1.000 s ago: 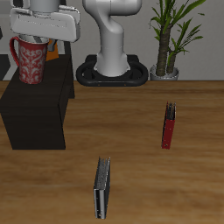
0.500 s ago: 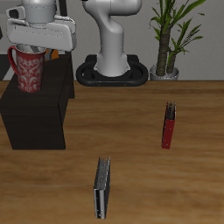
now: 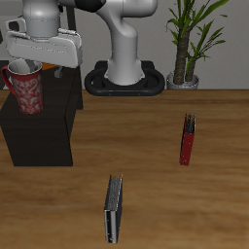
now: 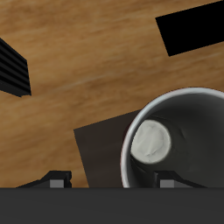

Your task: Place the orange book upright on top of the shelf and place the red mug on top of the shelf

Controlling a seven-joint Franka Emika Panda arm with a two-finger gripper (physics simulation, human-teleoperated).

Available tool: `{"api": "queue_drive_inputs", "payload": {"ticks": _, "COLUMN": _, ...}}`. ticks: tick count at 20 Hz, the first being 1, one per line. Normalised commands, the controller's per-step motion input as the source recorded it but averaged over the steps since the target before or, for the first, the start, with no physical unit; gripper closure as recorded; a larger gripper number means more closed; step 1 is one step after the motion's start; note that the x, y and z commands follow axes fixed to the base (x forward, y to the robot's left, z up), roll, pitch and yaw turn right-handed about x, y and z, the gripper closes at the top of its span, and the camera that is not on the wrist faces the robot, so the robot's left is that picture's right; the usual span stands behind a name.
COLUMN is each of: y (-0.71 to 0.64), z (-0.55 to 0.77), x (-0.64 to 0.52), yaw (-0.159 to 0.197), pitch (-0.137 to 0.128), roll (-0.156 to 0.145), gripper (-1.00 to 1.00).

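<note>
Straddling the mug's rim, the gripper (image 3: 26,66) hangs over the shelf (image 3: 39,126), its fingers wide open on either side of the rim's wall. The mug sits tilted, its base just above the shelf's flat top; whether it touches, I can't tell. From the wrist camera the mug's (image 4: 179,140) pale inside gapes open, with the shelf's (image 4: 98,153) dark top right beneath it. A sliver of orange book (image 3: 64,69) peeks out behind the gripper, at the shelf's back. Well away from the shelf on the worktop (image 3: 156,156) lie a red book (image 3: 188,139) and a grey book (image 3: 115,208).
</note>
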Motion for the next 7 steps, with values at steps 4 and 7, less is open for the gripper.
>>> {"api": "queue_drive_inputs", "payload": {"ticks": 4, "y": 0.02, "z": 0.01, "x": 0.01, "yaw": 0.009, "pitch": -0.010, "roll": 0.009, "gripper": -1.00}}
{"api": "queue_drive_inputs", "payload": {"ticks": 7, "y": 0.12, "z": 0.09, "x": -0.06, "yaw": 0.028, "pitch": -0.011, "roll": 0.014, "gripper": -1.00}}
